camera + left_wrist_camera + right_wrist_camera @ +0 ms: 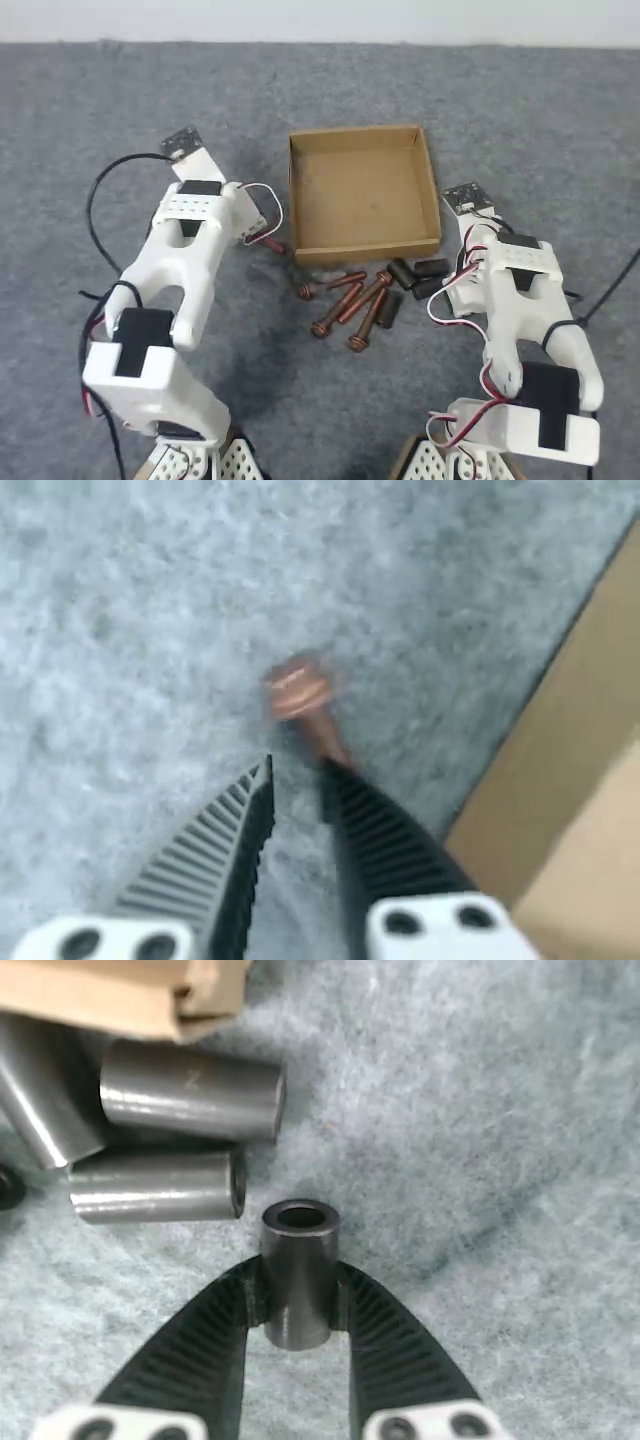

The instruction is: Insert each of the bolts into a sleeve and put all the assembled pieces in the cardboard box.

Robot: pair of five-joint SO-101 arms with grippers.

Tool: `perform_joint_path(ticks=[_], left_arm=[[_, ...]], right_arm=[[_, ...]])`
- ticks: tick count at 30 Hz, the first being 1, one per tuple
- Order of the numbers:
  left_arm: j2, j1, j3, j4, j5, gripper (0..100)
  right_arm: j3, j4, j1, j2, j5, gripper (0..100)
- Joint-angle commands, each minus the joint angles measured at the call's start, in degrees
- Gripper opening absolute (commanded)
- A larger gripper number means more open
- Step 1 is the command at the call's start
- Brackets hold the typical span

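Steel sleeve (pixel 299 1290) in right gripper (pixel 298 1272) — copper bolt (pixel 300 695) perhaps in left gripper (pixel 298 772)

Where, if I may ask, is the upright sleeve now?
Right wrist view: the upright sleeve is clamped in the right tool, beside lying sleeves near the cardboard box corner.

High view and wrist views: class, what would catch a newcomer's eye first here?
The right claw grips a dark sleeve upright, its bore showing, beside loose sleeves lying flat. In the high view the empty cardboard box sits mid-table, with copper bolts heaped between it and the arms.
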Motion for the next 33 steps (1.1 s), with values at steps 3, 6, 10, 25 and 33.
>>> perform_joint_path(ticks=[3, 6, 10, 25, 33], left_arm=[[-4.13, 0.0, -1.98, 0.09, 4.75, 16], [-2.46, -0.7, -0.84, -3.69, 5.71, 16], [0.62, -1.05, -2.24, -6.42, 5.98, 16], [5.45, -0.88, -6.29, -6.51, 5.89, 10], [5.45, -0.62, -6.29, -6.68, 5.71, 1]], right_arm=[[-2.64, 0.31, -0.57, -0.4, 0.7, 0.6], [-2.64, 0.31, -0.57, -0.4, 0.7, 0.6], [-2.64, 0.31, -0.66, -0.4, 0.7, 0.6], [-2.55, 0.48, -0.66, -0.4, 0.7, 0.6], [-2.55, 0.57, -0.66, -0.4, 0.7, 0.6]])
